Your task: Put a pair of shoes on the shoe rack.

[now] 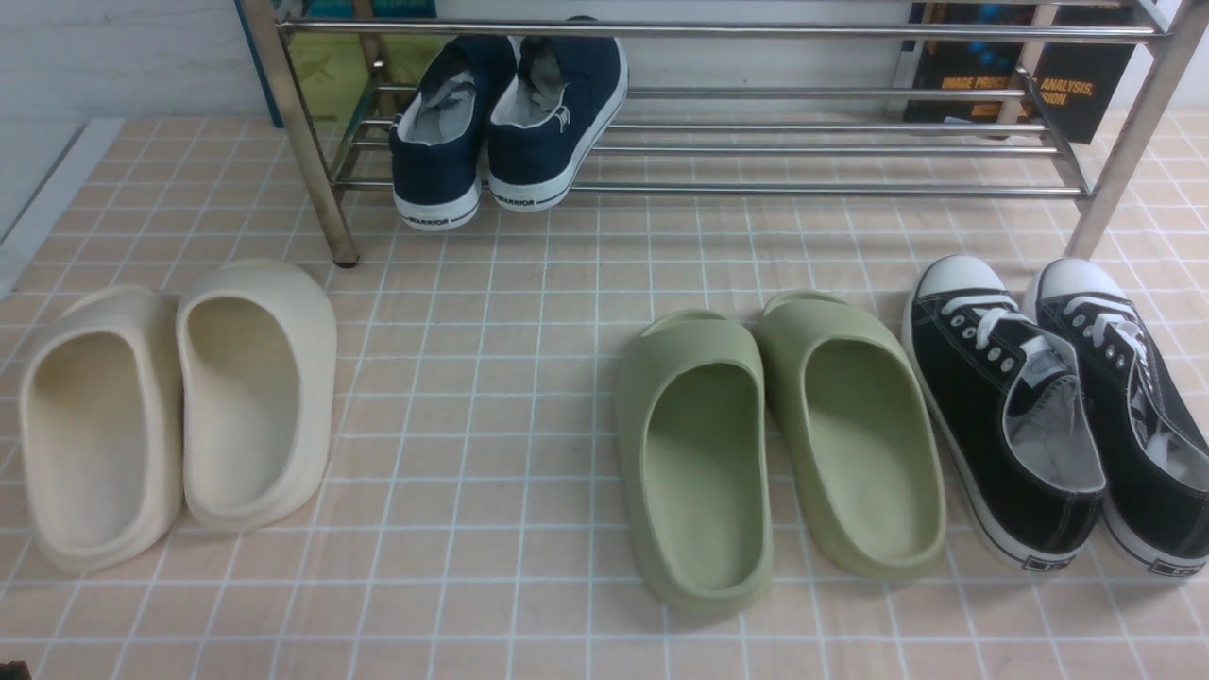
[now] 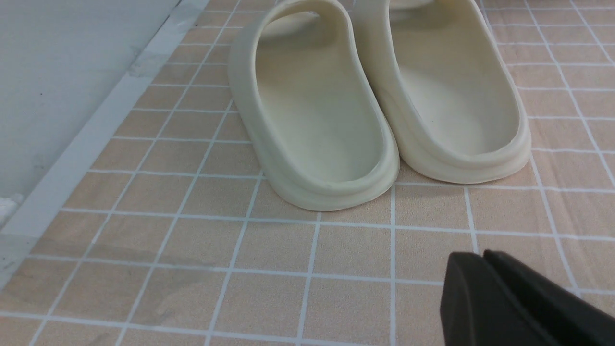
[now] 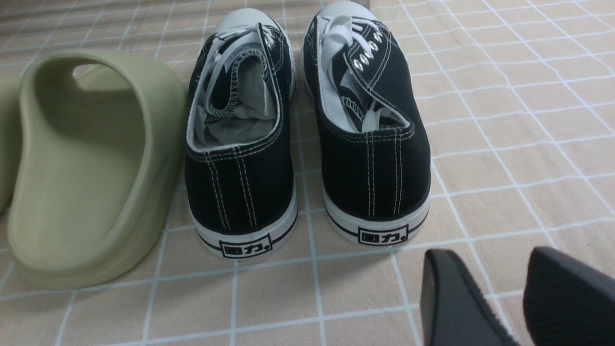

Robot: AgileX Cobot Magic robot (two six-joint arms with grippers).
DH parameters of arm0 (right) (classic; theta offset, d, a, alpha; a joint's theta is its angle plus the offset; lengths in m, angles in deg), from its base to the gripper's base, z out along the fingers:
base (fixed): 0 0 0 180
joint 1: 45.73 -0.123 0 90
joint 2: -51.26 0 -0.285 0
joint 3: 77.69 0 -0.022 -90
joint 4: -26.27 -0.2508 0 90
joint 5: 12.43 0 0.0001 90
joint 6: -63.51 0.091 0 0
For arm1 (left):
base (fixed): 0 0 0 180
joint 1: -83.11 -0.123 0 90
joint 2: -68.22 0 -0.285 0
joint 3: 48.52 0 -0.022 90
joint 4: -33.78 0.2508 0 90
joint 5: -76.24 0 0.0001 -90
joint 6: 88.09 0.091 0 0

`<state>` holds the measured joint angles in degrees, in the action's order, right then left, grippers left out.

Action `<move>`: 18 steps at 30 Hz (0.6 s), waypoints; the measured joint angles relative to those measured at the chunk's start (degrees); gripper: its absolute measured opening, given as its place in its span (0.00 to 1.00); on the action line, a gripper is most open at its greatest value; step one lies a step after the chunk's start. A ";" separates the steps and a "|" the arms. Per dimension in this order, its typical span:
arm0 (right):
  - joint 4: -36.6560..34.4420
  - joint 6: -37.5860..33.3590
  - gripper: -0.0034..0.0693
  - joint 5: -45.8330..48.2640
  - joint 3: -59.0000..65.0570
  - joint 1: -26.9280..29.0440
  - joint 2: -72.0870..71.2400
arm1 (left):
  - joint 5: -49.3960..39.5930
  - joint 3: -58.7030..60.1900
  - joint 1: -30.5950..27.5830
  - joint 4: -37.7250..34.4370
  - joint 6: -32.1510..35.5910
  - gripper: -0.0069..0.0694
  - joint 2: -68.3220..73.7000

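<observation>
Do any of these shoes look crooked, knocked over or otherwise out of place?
Little stands out. The navy shoes sit tilted on the shoe rack, heels hanging over its front bar. The left black sneaker has its tongue folded in. The cream slides and green slides sit neatly paired.

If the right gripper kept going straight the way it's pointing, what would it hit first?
Most likely the right-hand shoe of the black lace-up sneakers, at its heel. The right gripper points roughly there, empty, jaws apart, with only bare tiled floor between. Depth is hard to judge; it might slip past the outer side.
</observation>
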<state>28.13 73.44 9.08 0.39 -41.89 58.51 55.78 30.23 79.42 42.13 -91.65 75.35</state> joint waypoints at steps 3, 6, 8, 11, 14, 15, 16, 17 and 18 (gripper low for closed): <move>0.00 0.00 0.38 0.00 0.00 0.00 0.00 | 0.00 0.00 0.00 0.00 0.00 0.16 0.00; 0.00 0.00 0.38 0.00 0.00 0.00 0.00 | 0.00 0.00 0.00 0.00 0.00 0.16 0.00; 0.00 0.00 0.38 0.00 0.00 0.00 0.00 | -0.04 0.00 0.00 0.00 0.00 0.16 0.00; 0.00 0.00 0.38 0.00 0.00 0.00 0.00 | -0.04 0.00 0.00 0.00 0.00 0.16 0.00; 0.00 0.00 0.38 0.00 0.00 0.00 0.00 | -0.04 -0.05 0.00 0.00 0.00 0.17 0.00; 0.00 0.00 0.38 0.00 0.00 0.00 0.00 | -0.04 -0.05 0.00 0.00 0.00 0.17 0.00; 0.00 0.00 0.38 0.00 0.00 0.00 0.00 | -0.04 -0.05 0.00 0.00 0.00 0.17 0.00; 0.00 0.00 0.38 0.00 0.00 0.00 0.00 | -0.04 -0.05 0.00 0.00 0.00 0.17 0.00; 0.00 0.00 0.38 0.00 0.00 0.00 0.00 | -0.04 -0.05 0.00 0.00 0.00 0.17 0.00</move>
<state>28.13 73.44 9.08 0.39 -41.89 58.51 55.74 30.18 79.42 42.13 -91.65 75.35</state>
